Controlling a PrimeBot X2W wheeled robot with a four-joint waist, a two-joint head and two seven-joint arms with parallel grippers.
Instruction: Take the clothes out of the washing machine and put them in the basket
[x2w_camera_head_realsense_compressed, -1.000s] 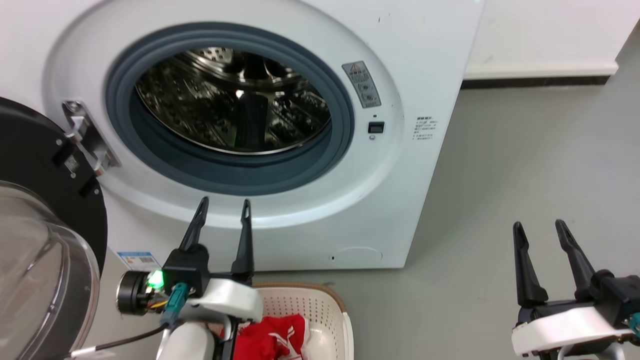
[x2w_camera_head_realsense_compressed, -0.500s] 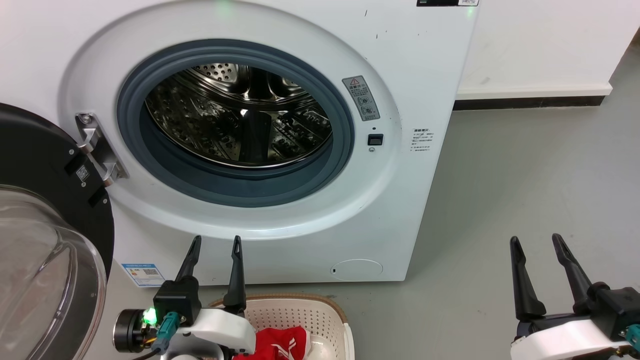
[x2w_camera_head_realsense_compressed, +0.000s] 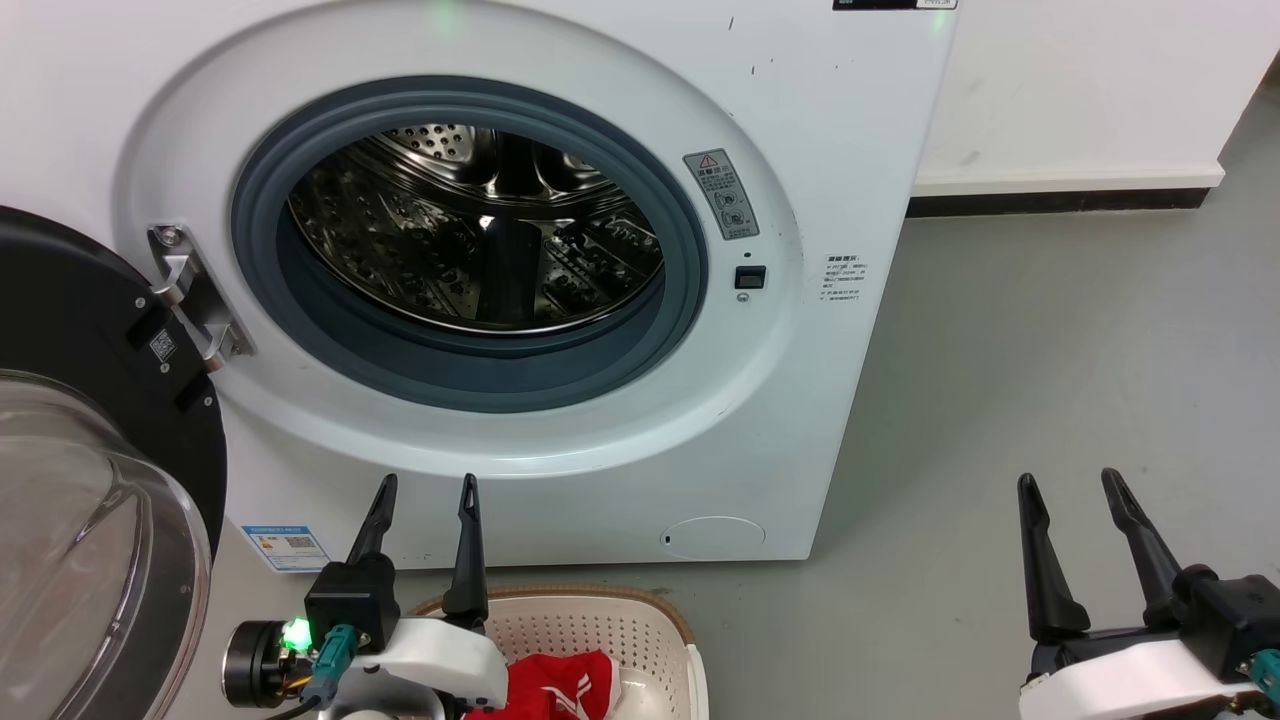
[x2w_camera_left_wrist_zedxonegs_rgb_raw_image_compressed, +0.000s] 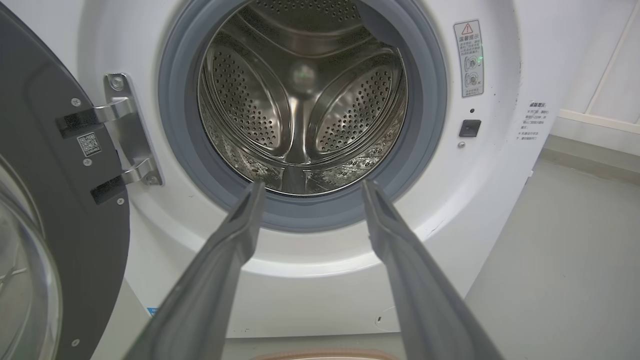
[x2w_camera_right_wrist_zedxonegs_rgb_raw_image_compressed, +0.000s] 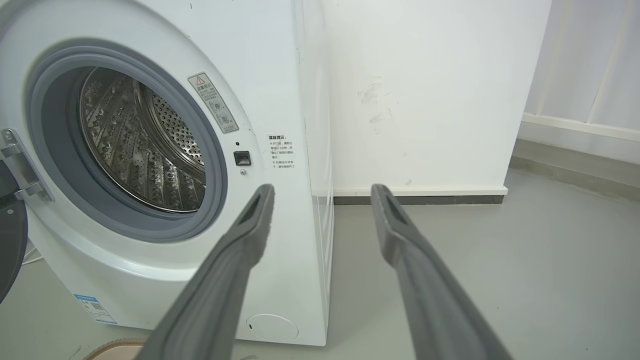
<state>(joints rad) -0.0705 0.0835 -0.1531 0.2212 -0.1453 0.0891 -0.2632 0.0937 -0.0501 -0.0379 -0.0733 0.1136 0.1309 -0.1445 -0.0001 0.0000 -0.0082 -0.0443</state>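
The basket (x2w_camera_head_realsense_compressed: 600, 625) sits on the floor just in front of the washing machine (x2w_camera_head_realsense_compressed: 820, 150). It is cut off by the bottom edge and partly hidden behind the left arm (x2w_camera_head_realsense_compressed: 440, 650). The red clothes (x2w_camera_head_realsense_compressed: 555, 685) lie inside it, only a patch showing. The open door (x2w_camera_head_realsense_compressed: 90, 480) runs off the left edge. The left claw (x2w_camera_head_realsense_compressed: 428, 480) and the right claw (x2w_camera_head_realsense_compressed: 1068, 476) both have their fingers spread apart, gripping nothing. Since half a second ago nothing has noticeably shifted, and the left claw stays above the basket.

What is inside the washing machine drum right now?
The drum shows just bare perforated steel and its ribs. Its lowest front strip is covered by the grey gasket, so that part cannot be checked.
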